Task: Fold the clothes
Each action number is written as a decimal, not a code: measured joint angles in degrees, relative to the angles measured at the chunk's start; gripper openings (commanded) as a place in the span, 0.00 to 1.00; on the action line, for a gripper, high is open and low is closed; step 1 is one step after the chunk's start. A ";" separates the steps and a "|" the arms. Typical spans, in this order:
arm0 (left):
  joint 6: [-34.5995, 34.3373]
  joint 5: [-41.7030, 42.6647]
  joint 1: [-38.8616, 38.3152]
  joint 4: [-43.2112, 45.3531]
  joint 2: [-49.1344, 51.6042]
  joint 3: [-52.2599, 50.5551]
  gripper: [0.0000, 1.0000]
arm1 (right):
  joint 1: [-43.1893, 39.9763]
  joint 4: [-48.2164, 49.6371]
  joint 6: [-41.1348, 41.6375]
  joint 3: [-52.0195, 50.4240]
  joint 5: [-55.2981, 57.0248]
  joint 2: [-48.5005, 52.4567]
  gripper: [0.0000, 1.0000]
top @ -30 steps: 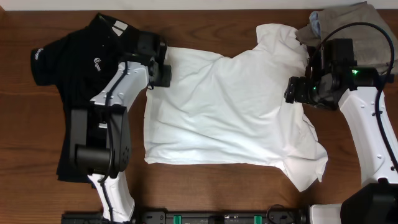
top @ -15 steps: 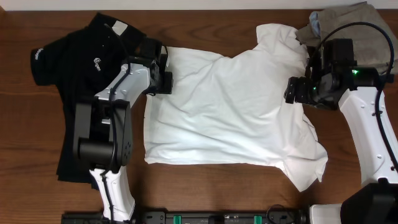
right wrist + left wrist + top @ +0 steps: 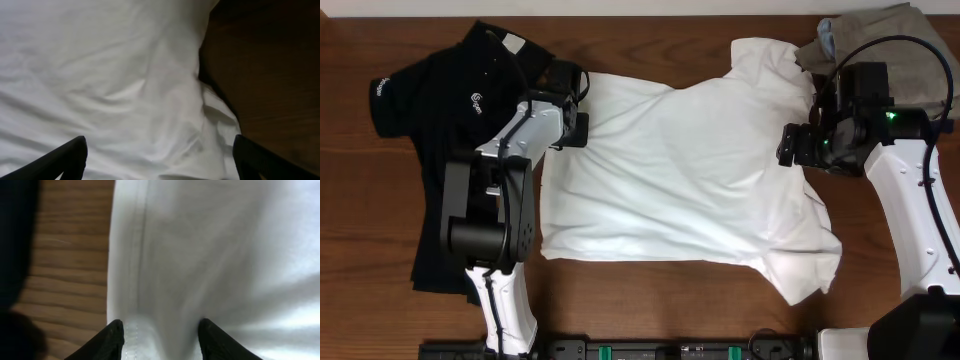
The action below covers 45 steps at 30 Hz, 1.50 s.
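- The black shirt (image 3: 420, 110) lies spread at the far left, partly under the left arm. It looks parked until the other garment is done.
- The left gripper (image 3: 572, 130) is part open on the white T-shirt (image 3: 690, 180) near its hem edge, pressed down, I judge, to draw that side straight.
- The T-shirt lies flat mid-table, not yet folded.
- The right gripper (image 3: 790, 145) hangs spread wide over the opposite edge, holding nothing — probably poised to grasp.

White T-shirt (image 3: 680, 170) farther left.
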 measured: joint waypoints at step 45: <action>0.22 -7.19 9.16 2.03 0.63 0.26 0.66 | -5.51 18.58 -0.22 -0.17 -22.86 27.85 0.58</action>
